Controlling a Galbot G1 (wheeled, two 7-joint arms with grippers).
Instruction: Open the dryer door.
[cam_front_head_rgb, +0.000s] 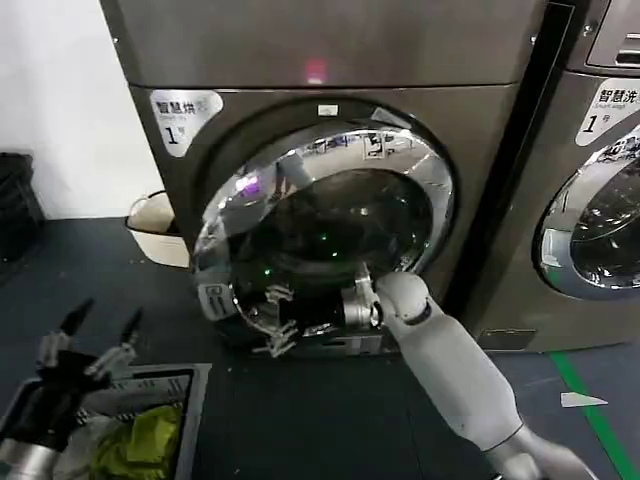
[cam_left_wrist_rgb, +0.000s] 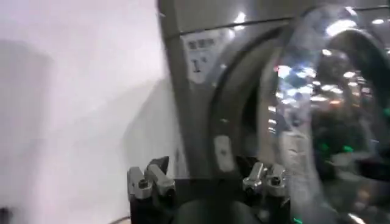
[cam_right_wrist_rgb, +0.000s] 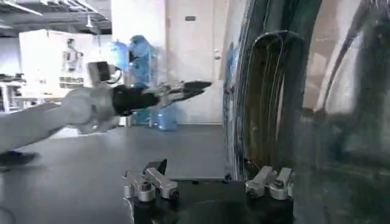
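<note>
A: From the head view, where is the dryer door (cam_front_head_rgb: 325, 235)?

B: It is on the front of the machine marked 1, its left edge swung slightly out from the dark opening. The right gripper (cam_front_head_rgb: 277, 322) is at the door's lower left rim, fingers spread and holding nothing. The left gripper (cam_front_head_rgb: 100, 335) hangs low on the left over a basket (cam_front_head_rgb: 185, 385), fingers parted and empty.

A: And the left wrist view?

B: The left gripper (cam_left_wrist_rgb: 207, 181) is open, with the door's chrome ring (cam_left_wrist_rgb: 292, 115) ahead.

A: The right wrist view?

B: The right gripper (cam_right_wrist_rgb: 210, 182) is spread apart beside the door's rim (cam_right_wrist_rgb: 268, 97), gripping nothing.
</note>
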